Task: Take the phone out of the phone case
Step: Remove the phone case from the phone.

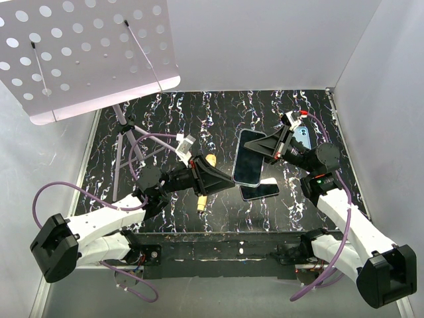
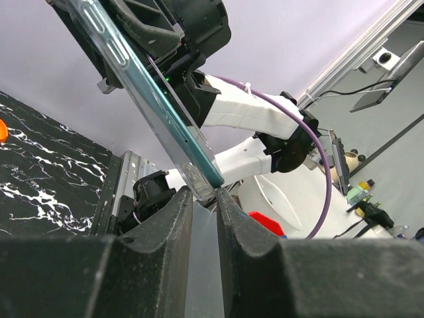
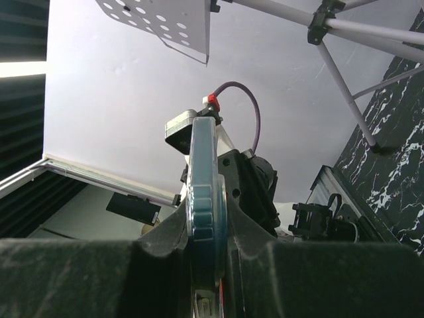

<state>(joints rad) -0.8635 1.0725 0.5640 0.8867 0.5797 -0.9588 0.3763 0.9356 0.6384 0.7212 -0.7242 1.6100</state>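
A teal phone in a clear case (image 1: pixel 250 158) is held up above the black marbled table (image 1: pixel 165 112) between both grippers. My left gripper (image 1: pixel 230 180) is shut on the lower corner of the clear case; in the left wrist view the case corner (image 2: pixel 199 187) sits between the fingertips of that gripper (image 2: pixel 204 196). My right gripper (image 1: pixel 270 149) is shut on the opposite edge; in the right wrist view the phone's edge (image 3: pixel 202 165) stands upright between the jaws of that gripper (image 3: pixel 206 222). The phone is inside its case.
A dark flat phone-like slab (image 1: pixel 260 191) lies on the table under the held phone. A blue phone-like thing (image 1: pixel 304 138) lies behind the right gripper. A yellow-handled tool (image 1: pixel 201 199) lies near the left gripper. A perforated white stand (image 1: pixel 86 53) on tripod legs (image 1: pixel 126 142) stands at back left.
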